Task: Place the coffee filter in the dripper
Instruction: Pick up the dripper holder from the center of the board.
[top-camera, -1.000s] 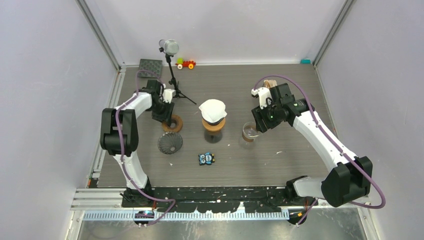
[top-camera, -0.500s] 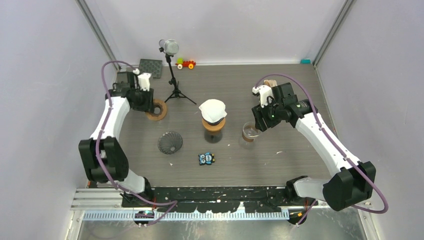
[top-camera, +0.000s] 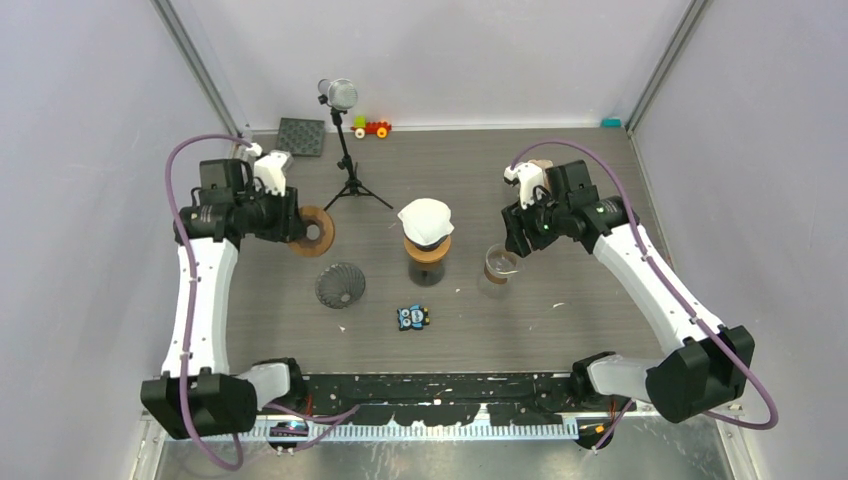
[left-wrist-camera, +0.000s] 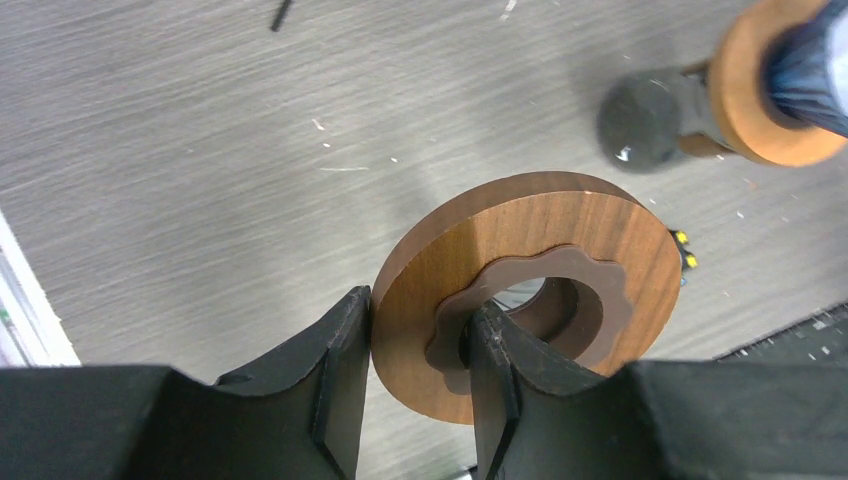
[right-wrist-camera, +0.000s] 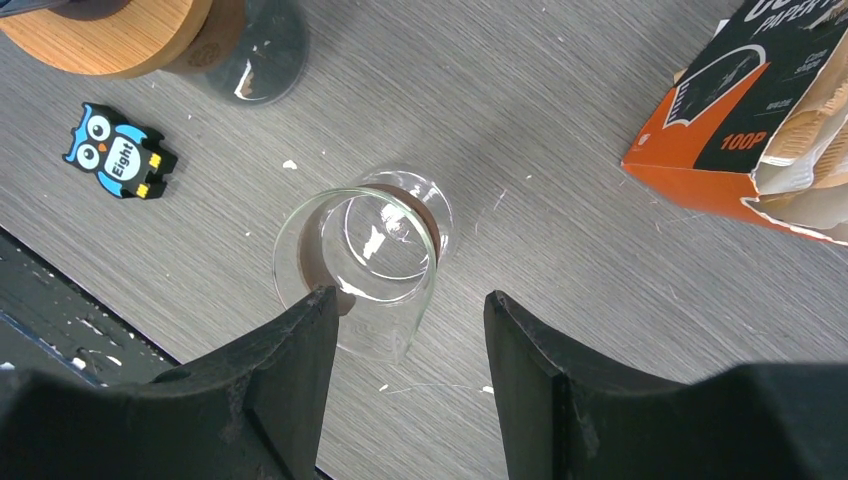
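While the left gripper (left-wrist-camera: 418, 340) pinches the ring (left-wrist-camera: 530, 230) by one side, one finger through its hole, the smooth hard wood could pivot or slip out if the arm swings. The right gripper (right-wrist-camera: 405, 310) hangs wide above the glass (right-wrist-camera: 360, 250), holding nothing; a low pass could tip that thin clear cylinder. The white paper filter (top-camera: 425, 220), soft and cone-shaped, sits on the wood-collared pot (top-camera: 427, 262) at centre, apart from the dark ribbed cone (top-camera: 340, 285), probably the dripper.

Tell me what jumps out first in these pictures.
A white coffee filter crowns the wood-collared stand at the centre of the table. At the left, the left gripper is shut on a wooden ring; on the right, the right gripper hovers open over a clear glass.
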